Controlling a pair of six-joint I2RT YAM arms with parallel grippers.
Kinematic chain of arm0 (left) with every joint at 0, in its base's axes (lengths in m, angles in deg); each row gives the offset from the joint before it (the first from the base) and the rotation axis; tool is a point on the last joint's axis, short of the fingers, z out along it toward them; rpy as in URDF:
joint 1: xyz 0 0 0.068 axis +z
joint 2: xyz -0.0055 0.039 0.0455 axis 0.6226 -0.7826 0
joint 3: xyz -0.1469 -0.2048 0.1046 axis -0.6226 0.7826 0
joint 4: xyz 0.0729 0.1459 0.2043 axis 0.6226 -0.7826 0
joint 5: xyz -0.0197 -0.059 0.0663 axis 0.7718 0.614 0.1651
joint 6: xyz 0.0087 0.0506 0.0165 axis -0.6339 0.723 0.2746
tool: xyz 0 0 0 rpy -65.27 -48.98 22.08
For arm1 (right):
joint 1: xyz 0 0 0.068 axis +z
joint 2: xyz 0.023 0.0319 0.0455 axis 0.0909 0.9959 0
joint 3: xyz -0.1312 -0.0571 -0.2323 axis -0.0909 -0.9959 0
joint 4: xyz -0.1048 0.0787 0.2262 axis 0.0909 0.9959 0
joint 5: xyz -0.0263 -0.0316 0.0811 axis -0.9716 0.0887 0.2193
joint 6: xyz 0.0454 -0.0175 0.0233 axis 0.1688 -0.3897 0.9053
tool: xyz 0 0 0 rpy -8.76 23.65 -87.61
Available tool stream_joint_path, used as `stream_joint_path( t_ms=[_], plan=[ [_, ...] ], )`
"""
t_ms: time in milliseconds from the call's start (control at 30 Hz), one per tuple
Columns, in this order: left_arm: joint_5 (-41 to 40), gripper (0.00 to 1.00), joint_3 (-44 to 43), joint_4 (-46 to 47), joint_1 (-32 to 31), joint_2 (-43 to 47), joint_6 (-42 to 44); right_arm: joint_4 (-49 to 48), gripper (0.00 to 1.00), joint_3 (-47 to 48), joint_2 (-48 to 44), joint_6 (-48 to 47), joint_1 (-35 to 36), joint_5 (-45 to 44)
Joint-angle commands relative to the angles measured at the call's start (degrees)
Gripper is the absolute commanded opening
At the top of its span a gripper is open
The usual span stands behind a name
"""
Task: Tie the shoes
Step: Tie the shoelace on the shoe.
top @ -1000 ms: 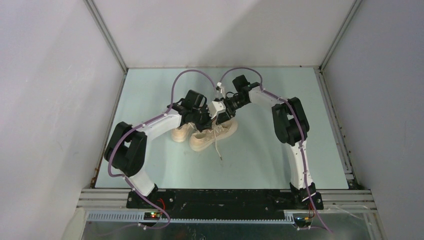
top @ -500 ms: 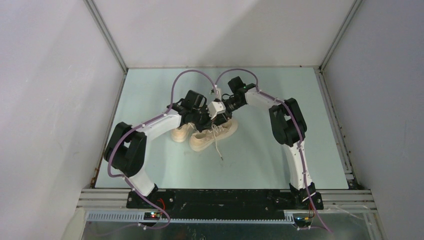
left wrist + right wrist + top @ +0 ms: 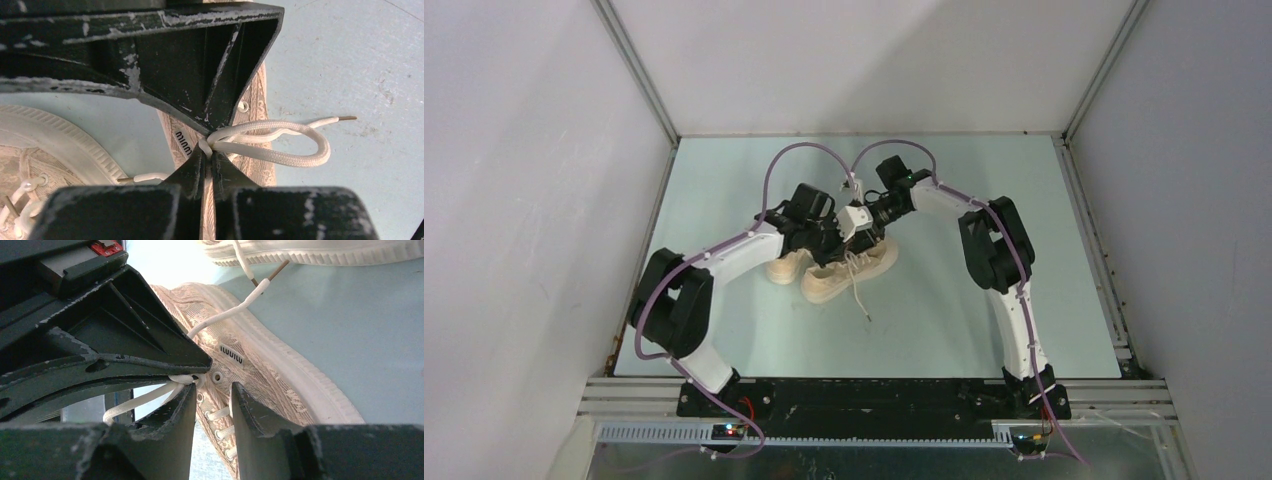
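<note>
Where the two arms meet, mid-bench & a bit left of centre, sit the shoes (image 3: 829, 283), side by side; well clear of every edge. Bare bench (image 3: 1004, 300) is widest twd right edge & near edge; less room twd far edge, where cables (image 3: 774, 175) arch over.

L gripper (image 3: 207, 157): fingers closed to a hairline slit, pinching lace (image 3: 300, 157) at base of a loop; loop sticks out to the right in wrist view, over shoe side & bench.

R gripper (image 3: 212, 395): tip-to-tip w/ the L one; fingers a narrow gap apart, nothing seen between them; lace runs past tip of one finger (image 3: 182, 400). From above, more lace trails off the nearer shoe twd near edge.
</note>
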Motion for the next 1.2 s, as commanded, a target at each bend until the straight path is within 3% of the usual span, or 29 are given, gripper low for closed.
stream_joint_path(
  t_ms=[0,200,367,700,867,1033,1167],
  plan=[
    [-1.33,0.06,0.89,2.65,0.31,2.99,0.78,-1.54,0.35,0.59,0.92,2.25,2.04,4.78],
    [-4.05,0.09,1.36,3.54,0.23,3.29,-0.33,-1.76,0.36,0.35,1.27,2.8,2.61,5.94],
    [-3.7,0.22,1.68,1.99,0.23,4.22,-0.03,-1.93,0.35,0.25,1.2,2.92,3.23,6.07],
    [-3.5,0.19,2.8,0.76,0.31,6.26,0.93,-2.2,0.32,0.32,1.04,3.18,3.31,5.23],
    [-3.01,0.25,3.61,-0.48,0.31,7.18,1.79,-2.15,0.32,0.09,0.78,3.09,3.31,5.0],
    [-2.54,0.19,3.91,-0.64,0.31,7.2,1.96,-2.07,0.32,0.06,0.63,3.04,3.4,5.03],
    [-2.16,0.08,3.7,-1.35,0.31,6.78,2.45,-2.03,0.32,-0.05,0.64,3.05,3.5,5.73]
  ],
)
